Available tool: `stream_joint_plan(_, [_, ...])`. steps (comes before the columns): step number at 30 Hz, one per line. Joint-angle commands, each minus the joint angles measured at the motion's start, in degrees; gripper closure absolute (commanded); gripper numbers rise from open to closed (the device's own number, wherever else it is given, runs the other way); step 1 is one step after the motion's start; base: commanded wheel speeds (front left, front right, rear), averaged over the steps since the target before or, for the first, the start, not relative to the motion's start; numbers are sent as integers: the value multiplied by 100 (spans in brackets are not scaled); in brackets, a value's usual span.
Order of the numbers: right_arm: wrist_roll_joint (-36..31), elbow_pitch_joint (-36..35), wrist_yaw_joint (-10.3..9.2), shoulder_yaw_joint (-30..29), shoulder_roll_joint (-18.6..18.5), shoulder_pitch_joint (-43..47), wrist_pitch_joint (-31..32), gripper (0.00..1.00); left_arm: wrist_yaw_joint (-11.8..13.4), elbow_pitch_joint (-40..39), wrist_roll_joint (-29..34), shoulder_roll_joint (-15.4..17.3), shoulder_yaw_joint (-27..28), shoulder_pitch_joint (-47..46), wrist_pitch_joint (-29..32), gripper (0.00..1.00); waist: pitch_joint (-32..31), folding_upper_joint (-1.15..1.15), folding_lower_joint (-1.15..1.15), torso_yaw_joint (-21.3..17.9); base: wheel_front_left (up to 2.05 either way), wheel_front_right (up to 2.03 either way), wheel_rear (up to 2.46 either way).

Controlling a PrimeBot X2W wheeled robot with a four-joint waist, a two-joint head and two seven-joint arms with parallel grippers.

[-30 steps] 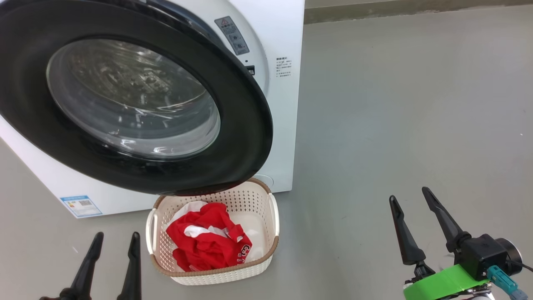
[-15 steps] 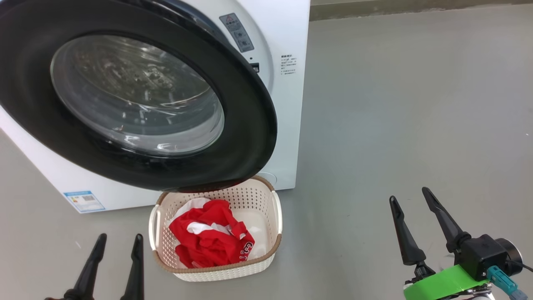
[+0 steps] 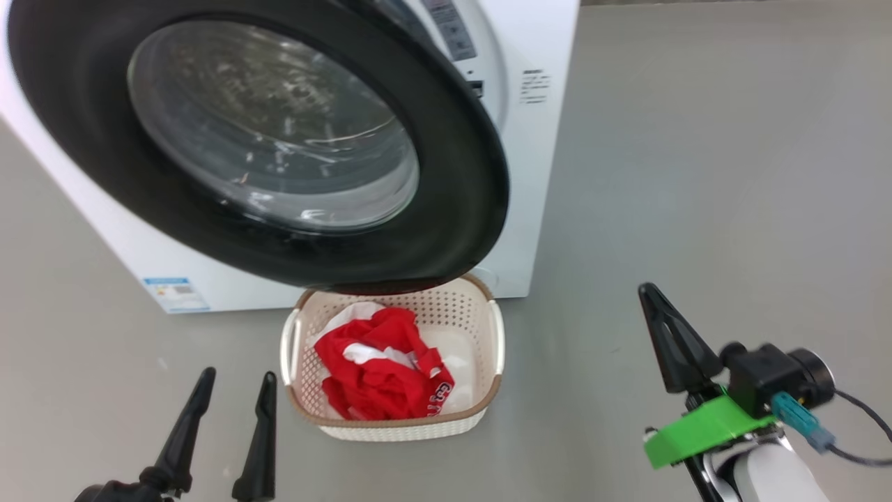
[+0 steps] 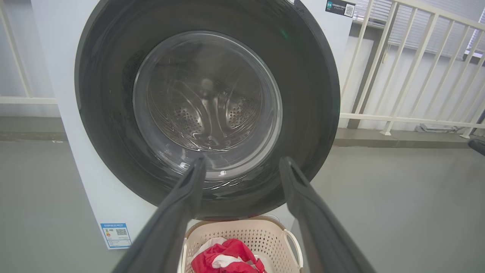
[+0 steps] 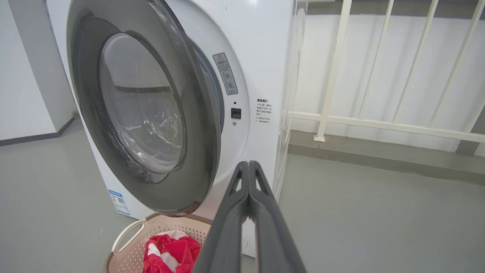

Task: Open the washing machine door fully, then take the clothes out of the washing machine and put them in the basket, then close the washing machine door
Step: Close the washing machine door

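Pinched together just now: right pincer (image 3: 655, 303), fingers flat against each other, nothing between, wrist rolled too. Also a camera shift in head view, not a washer move. Left pincer (image 3: 237, 376) spread as before, empty.

Door (image 3: 272, 132): ahead of both pincers, up and left of right pincer's tip, straight beyond left pincer's tips in left wrist view. Ajar, not latched; gap at free edge plain in right wrist view, hinge on side away from right pincer. Prob. heavy-ish and stiff, swinging freely on hinge, so no grip needed. Glossy black rim likely slippery: flat push w/ closed fingers, not a pinch. Best contact: rim near free edge, side nearest right pincer, max leverage. Keep off glass bowl: bulging, curved, easy to skid off. Firm last shove prob. needed for latch.

Looks: big, round, wide shiny black ring, clear domed window in centre, holed steel drum visible through it, seemingly empty.

Washer (image 3: 543, 139): white box behind door, blue label (image 3: 174, 293) low on front, up-left of left pincer. Basket (image 3: 404, 431) betw. pincers, just right of left pincer, far rim under door's lower edge; red-and-white clothes (image 3: 383, 369) heaped inside. Grey floor (image 3: 697, 174) all round; white railing (image 5: 379, 125) beyond right pincer.
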Motion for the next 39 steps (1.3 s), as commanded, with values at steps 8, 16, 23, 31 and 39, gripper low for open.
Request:
stream_joint_plan(8, [-92, 330, 28, 577, -20, -860, 162, 100, 11, -256, 35, -34, 119, -327, -52, 0, 330, 0, 0, 682, 0, 0, 0])
stream_joint_plan(16, [-331, 815, 28, 745, -21, -1528, 286, 100, -17, -275, -4, -78, 10, -452, -52, 0, 576, 0, 0, 1097, 0, 0, 0])
stream_joint_plan(23, [-475, 1260, 28, 592, -83, -2161, 213, 100, -50, -274, -75, -119, -73, -585, -52, 0, 786, 0, 0, 1437, 0, 0, 0])
stream_joint_plan(31, [-871, 1564, 28, 147, -144, -2560, 52, 100, -81, -240, -122, -159, -147, -679, -52, 0, 1023, 0, 0, 1706, 0, 0, 0])
stream_joint_plan(39, [-1193, 1953, 28, -154, -202, -2961, -12, 100, -128, -228, -230, -212, -287, -819, -52, 0, 1197, 0, 0, 1863, 0, 0, 0])
